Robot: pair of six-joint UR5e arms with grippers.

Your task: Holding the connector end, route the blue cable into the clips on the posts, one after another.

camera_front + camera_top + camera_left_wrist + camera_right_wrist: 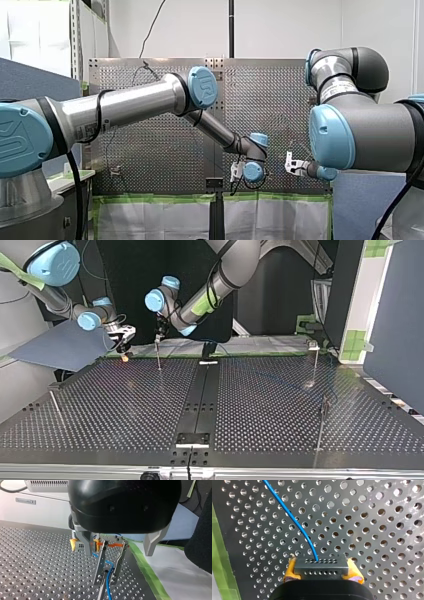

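Gripping the grey connector (320,566) between its yellow pads (290,571), our right claw (322,568) is clamped shut on it. The block sits squarely across the claw's tip, one pad on each end. From the connector's top face the blue cable (290,515) rises ahead of the claw and curves away over the perforated surface (374,530), towards the strip of green tape (219,555) along the edge.

In the left wrist view our left claw (118,553) hangs with its metal fingers (86,546) spread wide apart, holding nothing. Between those fingers, and a little beyond them, stands the clip (101,562) on its post (101,593), two slim metal arms leaning together. The blue cable runs down between the clip's arms and loops near their base, though we cannot tell whether it is seated there. Just behind one left finger we see the right claw with the connector, so the cable end lies beside the left claw, not in it.

Across the table, in the top view, both claws sit close together at the far edge: the right claw (122,342) at the view's left, just above the surface, and the left claw (159,335) directly over the upright post (158,356).
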